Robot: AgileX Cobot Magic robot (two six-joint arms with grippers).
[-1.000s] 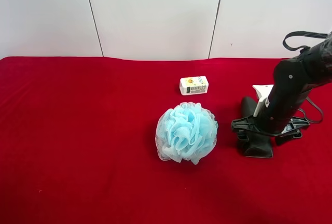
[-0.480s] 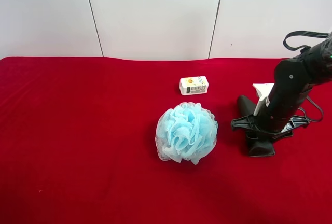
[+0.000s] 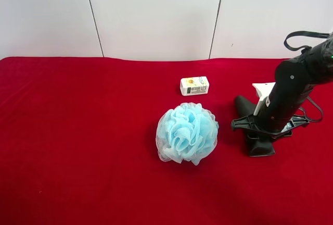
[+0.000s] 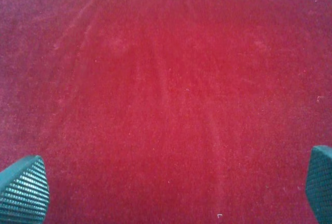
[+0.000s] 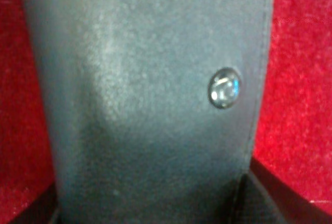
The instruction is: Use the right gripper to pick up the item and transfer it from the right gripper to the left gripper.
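A black case [image 3: 258,144] with a metal snap lies on the red cloth at the exterior high view's right. It fills the right wrist view [image 5: 145,89]. My right gripper [image 3: 260,130] is down over it, with dark fingers on both sides of the case, and appears shut on it. My left gripper [image 4: 171,193] is open and empty over bare red cloth. Only its ribbed fingertips [image 4: 23,190] show, and the left arm is out of the exterior high view.
A light blue bath pouf [image 3: 187,133] sits at the middle of the red cloth [image 3: 78,131]. A small white box [image 3: 194,85] lies behind it. A white wall stands at the back.
My right gripper has shifted slightly toward the pouf, and the black case has turned and moved with it. The pouf and the box have not moved.
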